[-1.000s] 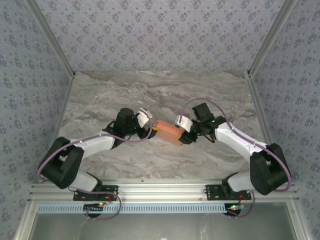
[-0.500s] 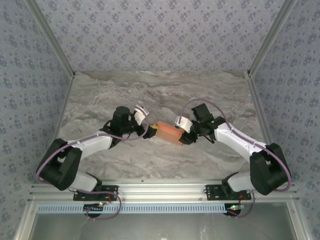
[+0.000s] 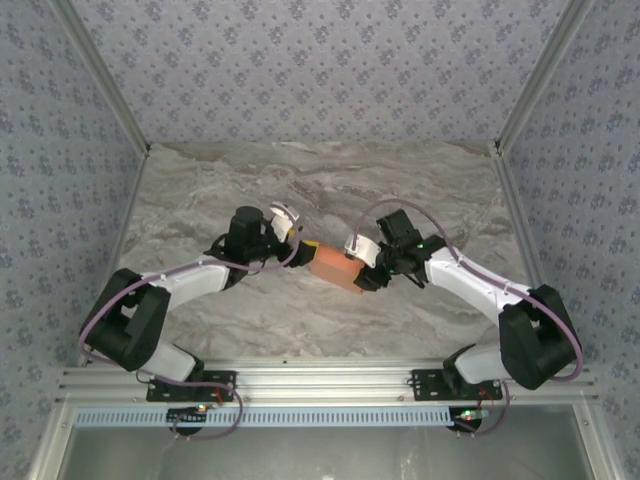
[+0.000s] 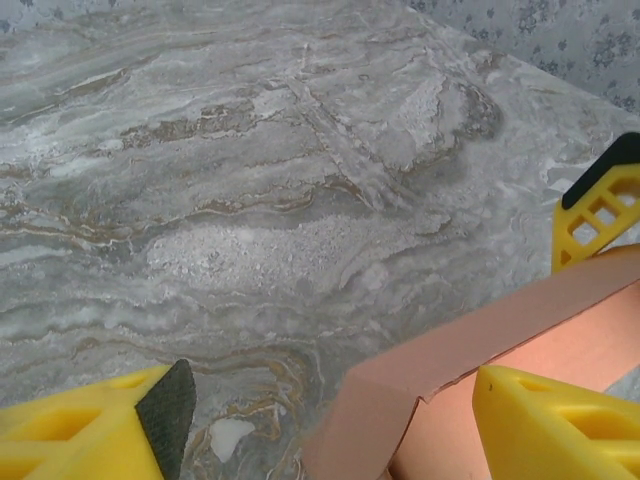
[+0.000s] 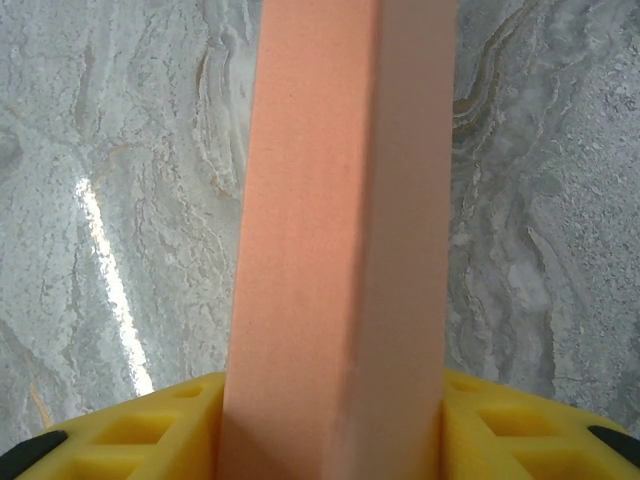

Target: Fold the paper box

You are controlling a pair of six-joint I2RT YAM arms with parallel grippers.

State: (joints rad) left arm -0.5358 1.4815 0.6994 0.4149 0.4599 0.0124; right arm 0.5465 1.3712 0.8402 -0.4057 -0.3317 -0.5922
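Currently clasps the paper box (image 3: 335,266) at its right end with the right gripper (image 3: 359,262), yellow fingers (image 5: 150,432) pressed on both long sides, over the middle of the marble table (image 3: 200,190). Has the left gripper (image 3: 293,236) spread wide at the box's left end, one finger just beside the folded card edge, the other well apart from it.

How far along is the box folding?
Done: the paper box already has its long rectangular body. In hand: the right gripper clamps one end, and the open left gripper straddles the other end's corner. Left: that end looks unclosed and needs tucking shut.
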